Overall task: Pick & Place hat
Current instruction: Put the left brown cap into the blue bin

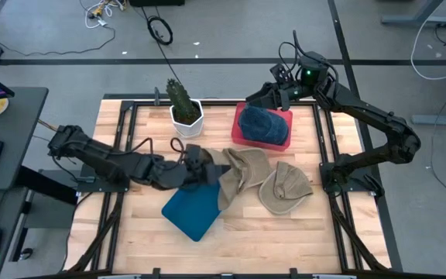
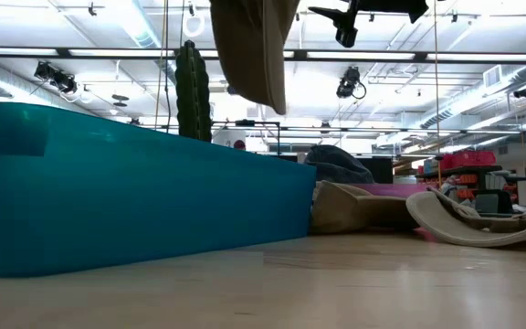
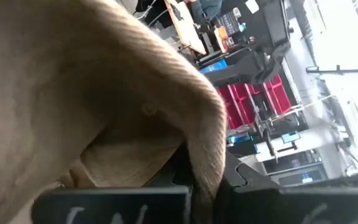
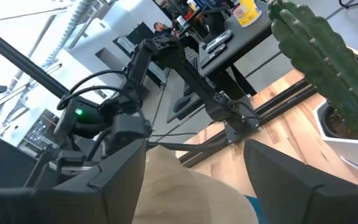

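Observation:
My left gripper [image 1: 201, 167], reaching in from the table's left, is shut on a tan hat [image 1: 241, 173]. In the low view this hat [image 2: 254, 46] hangs from the picture's top, clear of the table. It fills about the left half of the left wrist view [image 3: 73, 93]. A second tan hat [image 1: 286, 188] lies on the table to its right. A blue hat [image 1: 262, 122] sits on a red tray [image 1: 285, 141]. My right gripper [image 4: 194, 186] is open, up at the far side [image 1: 265, 96] beside the blue hat, touching nothing. My left gripper pinches the tan hat between its two fingers at its left edge [image 3: 207, 155], where a thick rim of cloth runs down between them. The fingers come about level from the table's left. The hat hangs below and beside them, lifted clear of the table.
A teal bin [image 1: 193, 208] lies on the table just near-side of the held hat and is large in the low view [image 2: 135, 196]. A cactus in a white pot [image 1: 183, 109] stands at the far side. Bare wood shows along the near edge.

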`<state>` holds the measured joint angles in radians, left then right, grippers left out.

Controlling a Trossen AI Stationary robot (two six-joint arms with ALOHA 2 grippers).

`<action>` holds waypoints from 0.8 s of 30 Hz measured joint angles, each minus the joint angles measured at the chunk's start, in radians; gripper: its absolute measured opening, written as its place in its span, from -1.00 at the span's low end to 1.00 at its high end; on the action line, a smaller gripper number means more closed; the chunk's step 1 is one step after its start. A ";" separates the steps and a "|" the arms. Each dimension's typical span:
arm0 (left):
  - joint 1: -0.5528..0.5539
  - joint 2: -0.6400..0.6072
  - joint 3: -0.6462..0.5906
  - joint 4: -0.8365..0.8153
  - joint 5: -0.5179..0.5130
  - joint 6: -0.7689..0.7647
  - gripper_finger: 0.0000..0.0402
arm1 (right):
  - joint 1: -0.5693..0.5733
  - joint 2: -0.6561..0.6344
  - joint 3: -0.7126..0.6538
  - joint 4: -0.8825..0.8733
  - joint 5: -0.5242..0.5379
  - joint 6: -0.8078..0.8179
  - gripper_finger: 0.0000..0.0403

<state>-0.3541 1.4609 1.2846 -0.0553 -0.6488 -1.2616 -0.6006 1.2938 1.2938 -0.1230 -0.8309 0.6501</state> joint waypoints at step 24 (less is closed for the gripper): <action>0.263 0.007 0.000 0.417 0.642 0.465 -0.92 | 0.000 0.000 0.000 -0.005 0.003 0.077 0.36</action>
<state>-0.0910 1.4677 1.2850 0.3617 -0.0071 -0.7962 -0.6006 1.2938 1.2938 -0.1276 -0.8276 0.7273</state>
